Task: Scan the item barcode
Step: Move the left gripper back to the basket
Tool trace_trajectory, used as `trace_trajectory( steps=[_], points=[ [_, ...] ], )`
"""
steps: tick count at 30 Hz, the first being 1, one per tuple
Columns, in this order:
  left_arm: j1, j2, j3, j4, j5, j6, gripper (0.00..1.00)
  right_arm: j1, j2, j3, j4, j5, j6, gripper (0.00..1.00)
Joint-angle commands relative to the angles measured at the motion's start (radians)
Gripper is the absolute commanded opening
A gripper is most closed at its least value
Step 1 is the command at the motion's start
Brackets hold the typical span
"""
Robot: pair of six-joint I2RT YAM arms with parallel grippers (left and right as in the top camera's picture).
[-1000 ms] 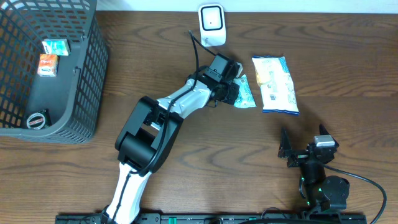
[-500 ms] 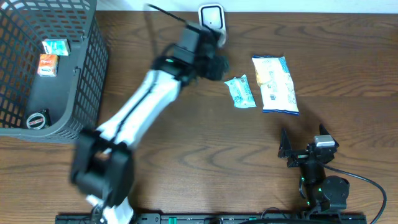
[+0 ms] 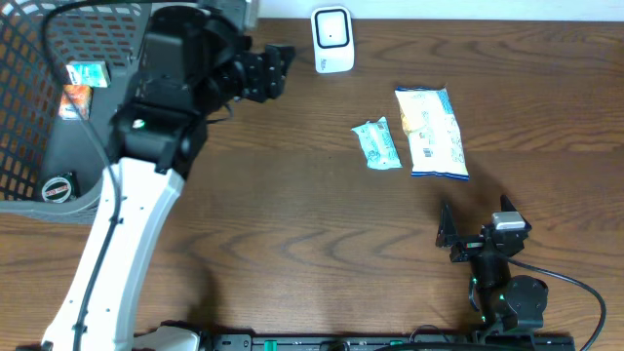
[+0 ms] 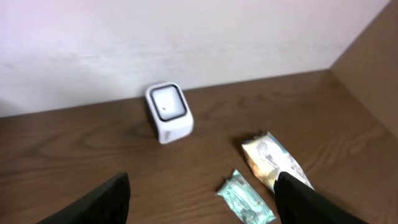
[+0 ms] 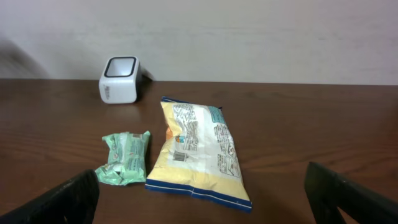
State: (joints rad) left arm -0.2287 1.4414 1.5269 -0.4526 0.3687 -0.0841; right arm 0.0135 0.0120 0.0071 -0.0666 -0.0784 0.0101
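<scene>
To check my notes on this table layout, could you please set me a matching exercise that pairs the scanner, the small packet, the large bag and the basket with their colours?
Things:
1. scanner
2. small packet
3. large bag
4. basket

Colours:
A. pale yellow and white, with a blue edge
B. white, with a dark window
C. dark mesh
D. mint green

Pairs: 1-B, 2-D, 3-A, 4-C
</scene>
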Motion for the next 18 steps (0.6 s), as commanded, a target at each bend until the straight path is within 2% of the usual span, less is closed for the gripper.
trace_trajectory(
  steps=[1,9,12,18],
  points=[
    [0.040,-0.034,0.022,-0.018,0.012,0.005,0.73,0.007,-0.005,-0.001,-0.005,-0.003,-0.011,0.99],
    [0.119,-0.063,0.022,-0.026,0.013,-0.003,0.74,0.007,-0.005,-0.001,-0.005,-0.003,-0.011,0.99],
    [0.134,-0.073,0.022,-0.009,0.013,-0.008,0.81,0.007,-0.005,-0.001,-0.004,-0.003,-0.011,0.99],
    [0.180,-0.097,0.077,-0.011,0.012,-0.011,0.82,0.007,-0.005,-0.001,-0.005,-0.003,-0.011,0.99]
  ],
)
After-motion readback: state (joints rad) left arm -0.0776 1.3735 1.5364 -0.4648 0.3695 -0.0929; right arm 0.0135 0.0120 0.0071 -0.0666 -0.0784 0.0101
